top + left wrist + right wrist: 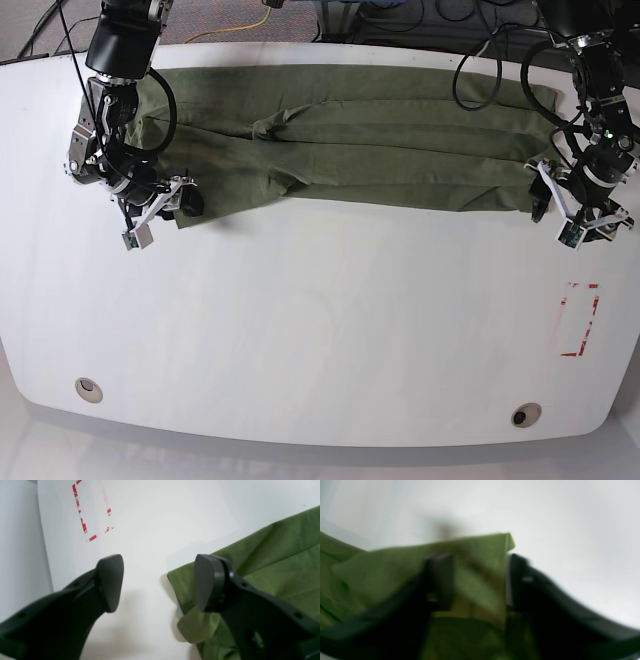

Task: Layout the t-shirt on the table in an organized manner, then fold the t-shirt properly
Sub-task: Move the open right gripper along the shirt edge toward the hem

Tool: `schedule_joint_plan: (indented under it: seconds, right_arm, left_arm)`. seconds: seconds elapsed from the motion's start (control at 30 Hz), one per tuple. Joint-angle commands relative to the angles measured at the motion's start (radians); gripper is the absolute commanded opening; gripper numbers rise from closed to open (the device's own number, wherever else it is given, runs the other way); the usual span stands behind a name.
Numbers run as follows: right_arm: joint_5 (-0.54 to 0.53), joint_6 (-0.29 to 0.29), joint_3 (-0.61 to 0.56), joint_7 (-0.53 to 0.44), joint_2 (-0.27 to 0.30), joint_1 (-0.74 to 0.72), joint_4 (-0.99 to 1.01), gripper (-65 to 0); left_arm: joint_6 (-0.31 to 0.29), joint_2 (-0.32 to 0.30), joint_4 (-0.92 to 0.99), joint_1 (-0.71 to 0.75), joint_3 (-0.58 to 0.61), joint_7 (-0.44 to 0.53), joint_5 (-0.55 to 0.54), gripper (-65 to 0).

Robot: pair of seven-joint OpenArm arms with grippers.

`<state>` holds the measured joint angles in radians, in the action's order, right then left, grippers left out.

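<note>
The olive-green cotton t-shirt (350, 150) lies on the glossy white table (320, 330), a corner between the right gripper (480, 580) jaws (grip undeterminable, blurred) and its hem beside the left gripper's (160, 582) parted jaws.

grey carpet floor (215, 18) beyond the jaws, black cables (470, 50) and yellow cable (240, 28) lying on it
</note>
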<state>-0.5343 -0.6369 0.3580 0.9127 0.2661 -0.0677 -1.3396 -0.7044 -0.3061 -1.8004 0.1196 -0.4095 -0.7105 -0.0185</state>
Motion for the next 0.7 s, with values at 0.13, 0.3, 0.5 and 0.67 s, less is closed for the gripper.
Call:
schedule_joint_plan:
  seconds: [0.13, 0.3, 0.5, 0.67]
  right_arm:
    - [-0.019, -0.025, -0.001, -0.020, 0.011, -0.016, -0.016, -59.9]
    - [-0.019, -0.030, -0.023, -0.020, 0.011, -0.014, -0.016, -65.0]
    - [-0.019, -0.030, -0.027, -0.020, 0.011, -0.014, -0.018, -65.0]
    - [-0.019, -0.030, -0.027, -0.016, 0.011, -0.011, -0.084, -65.0]
  left_arm:
    - [0.006, -0.015, -0.016, -0.010, -0.004, 0.016, -0.005, -23.5]
    - [0.006, -0.015, -0.016, -0.010, -0.004, 0.015, -0.005, -23.5]
    - [0.006, -0.015, -0.016, -0.010, -0.004, 0.015, -0.005, -23.5]
    - [0.006, -0.015, -0.014, -0.010, -0.004, 0.015, -0.005, -23.5]
